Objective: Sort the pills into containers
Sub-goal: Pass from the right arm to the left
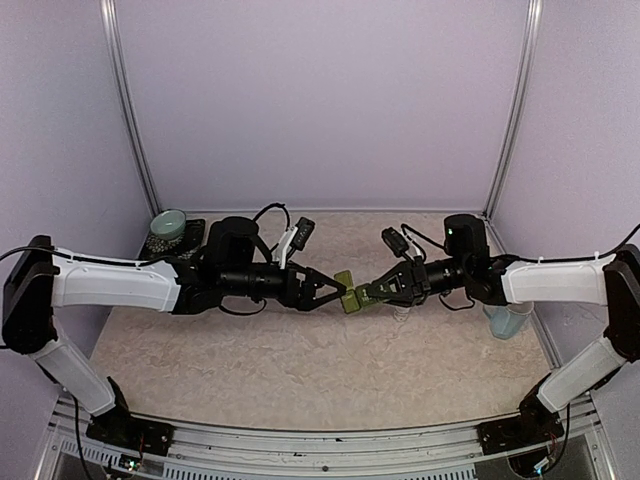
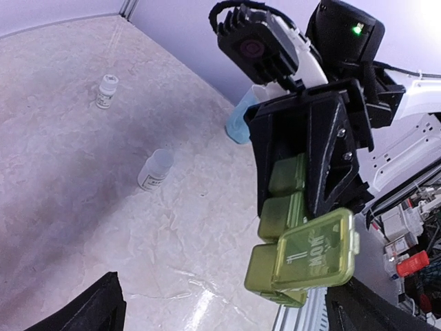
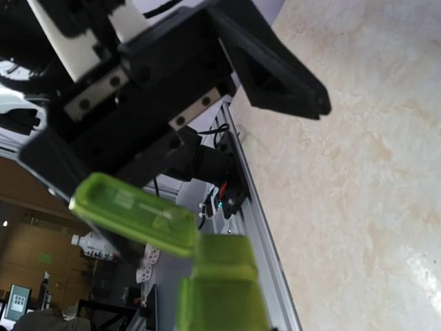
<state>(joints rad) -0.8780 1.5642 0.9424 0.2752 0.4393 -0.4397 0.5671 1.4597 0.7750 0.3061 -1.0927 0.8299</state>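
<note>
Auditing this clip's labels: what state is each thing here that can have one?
containers: held in the air, end lid flipped open, other two lids shut.
left tool: open, empty, close to the open lid.
right tool: shut on the containers.

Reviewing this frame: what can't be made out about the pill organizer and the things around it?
- Inside of the containers: in the left wrist view the raised lid covers the open compartment; the right wrist view is blurred.
- Nearer vial, contents: left wrist view, too small.
- Bowl, contents: top view, too small.
- Mug: top view, partly hidden by the right arm.
</note>
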